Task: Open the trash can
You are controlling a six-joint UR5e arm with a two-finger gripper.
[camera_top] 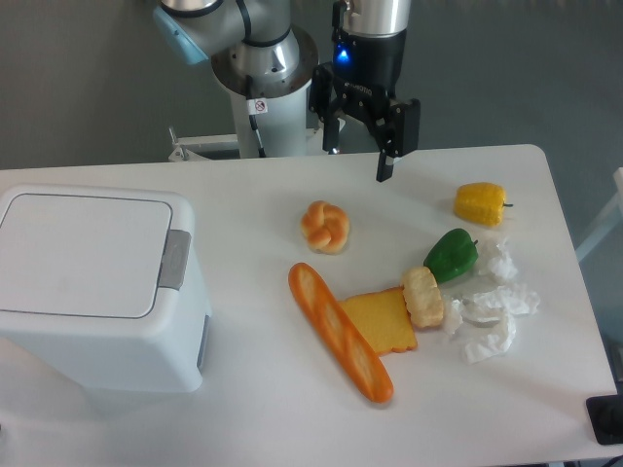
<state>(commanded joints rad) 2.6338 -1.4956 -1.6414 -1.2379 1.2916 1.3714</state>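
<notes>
Trash can [97,287]: you see a big white bin at the left end of the table [263,409], its flat lid [83,253] down and level, and a grey latch [175,259] on the lid's right edge. Every other place is given relative to this bin.

Gripper [357,161]: it hangs above the far edge of the table, well to the right of the bin and apart from it. Its fingers are spread with open air between them; they pinch nothing. One dark fingertip [384,170] points down toward the tabletop.

Food, all to the right of the bin:
- a knotted bread roll [325,227], the nearest item to the latch side;
- a long baguette [340,332] lying slantwise, nearer the front edge than the roll;
- a yellow toast slice [380,321] touching the baguette's right side;
- a pale bread piece [423,296] at the toast's right edge;
- a green pepper [451,255] just beyond that piece;
- a yellow pepper [481,203] farther back and right;
- crumpled white paper [492,311], farthest from the bin.
</notes>
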